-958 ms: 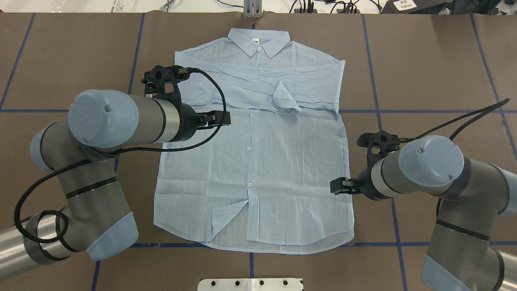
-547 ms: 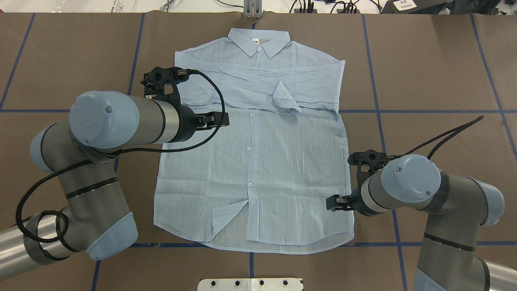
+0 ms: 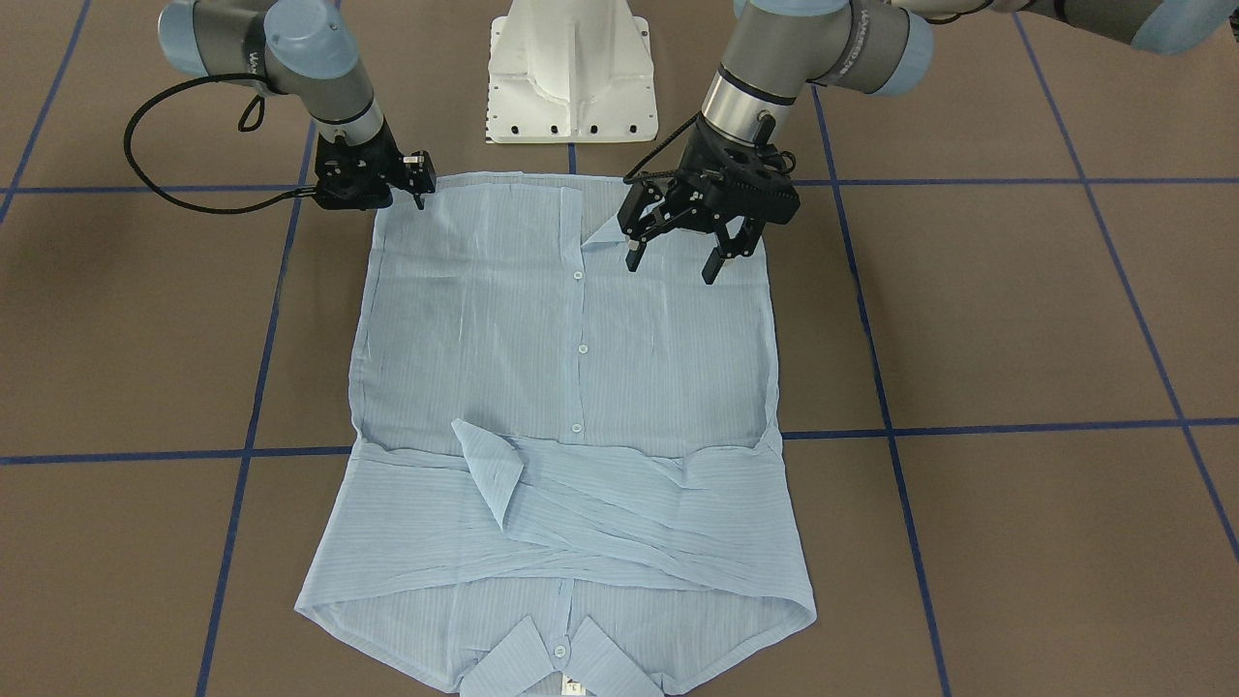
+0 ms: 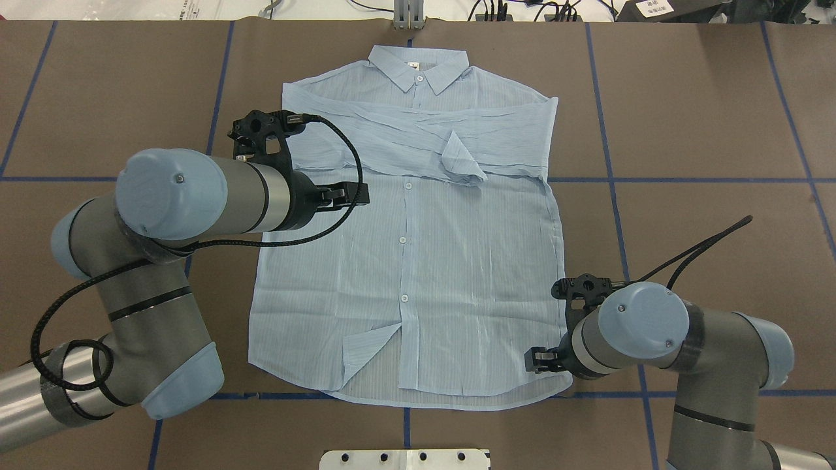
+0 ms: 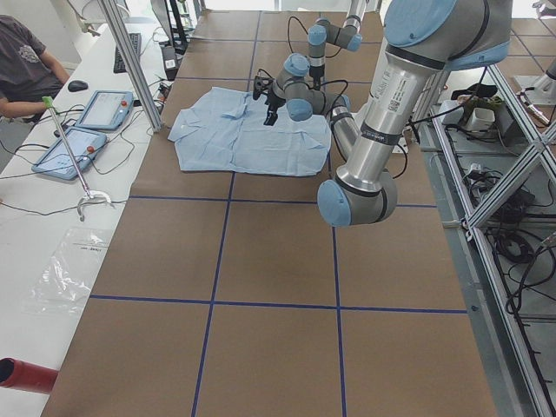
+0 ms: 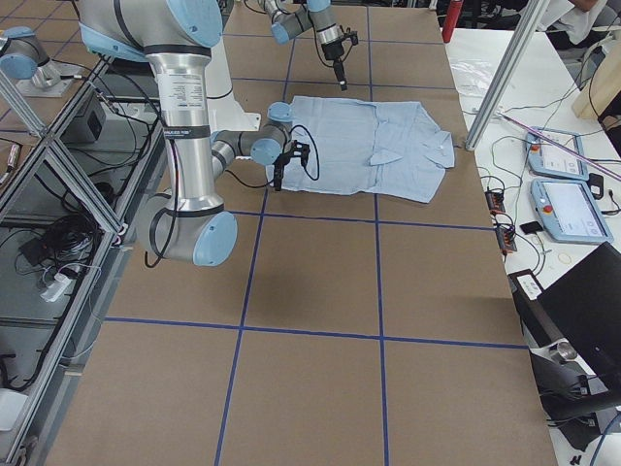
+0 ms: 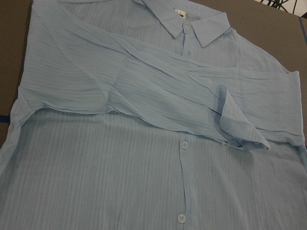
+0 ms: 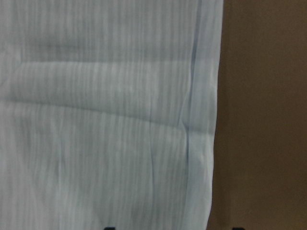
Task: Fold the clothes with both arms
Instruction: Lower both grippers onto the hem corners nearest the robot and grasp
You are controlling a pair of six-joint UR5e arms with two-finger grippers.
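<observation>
The pale-blue striped shirt (image 4: 444, 274) (image 3: 581, 368) lies flat on the brown table, buttons up. Its collar (image 4: 418, 65) points away from the robot, and both sleeves are folded across the chest. My left gripper (image 4: 356, 194) (image 3: 673, 261) hangs open above the shirt's left half, with nothing between its fingers. Its wrist view looks down on the crossed sleeves (image 7: 158, 91). My right gripper (image 4: 537, 359) (image 3: 418, 182) sits low at the shirt's right side edge, close to the hem corner. In the right wrist view its fingertips stand wide apart on either side of that edge (image 8: 204, 143), so it is open.
The white pedestal base (image 3: 571, 68) stands just behind the hem. Blue tape lines (image 4: 607, 130) cross the brown table top. A metal post (image 4: 408, 16) stands beyond the collar. A side bench holds tablets (image 5: 82, 130), and a person sits there.
My right arm has drawn back toward the robot along the shirt's right edge, from mid-side down to near the hem corner. The left arm has barely shifted. The shirt has not moved.
</observation>
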